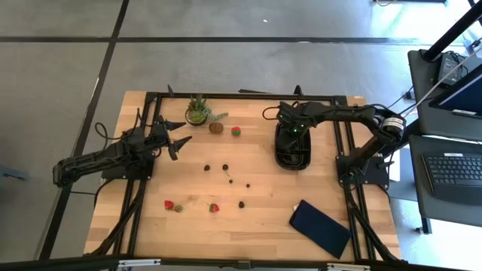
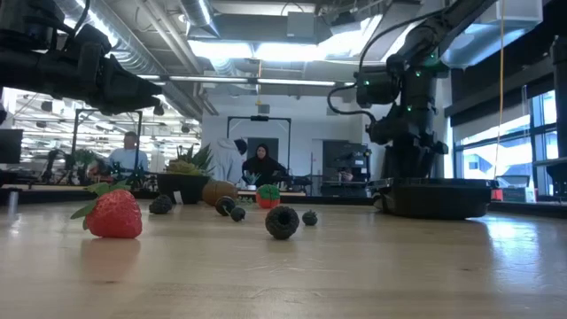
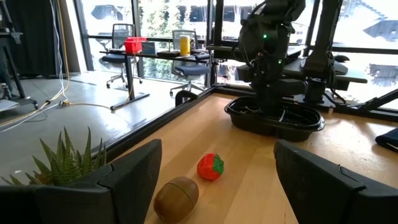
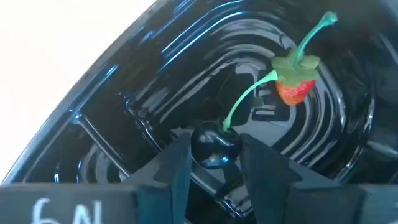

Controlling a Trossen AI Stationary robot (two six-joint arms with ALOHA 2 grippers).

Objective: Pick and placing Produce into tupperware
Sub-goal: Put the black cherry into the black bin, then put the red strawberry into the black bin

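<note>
Tupperware holds two pieces — one strawberry, one dark cherry.

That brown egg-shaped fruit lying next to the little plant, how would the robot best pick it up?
Probably from above, pinching the brown fruit across its narrow middle. It lies on its side with its long axis flat on the table, so its ends are too far apart. The open left tool already faces it.

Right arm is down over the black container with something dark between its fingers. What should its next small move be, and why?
Probably open the fingers and let go. The right gripper is low inside the tupperware, pinching a dark cherry with a green stem just above the glossy floor, beside a strawberry already lying there. Releasing here looks like a short, safe drop. The left gripper waits open near the potted plant.
</note>
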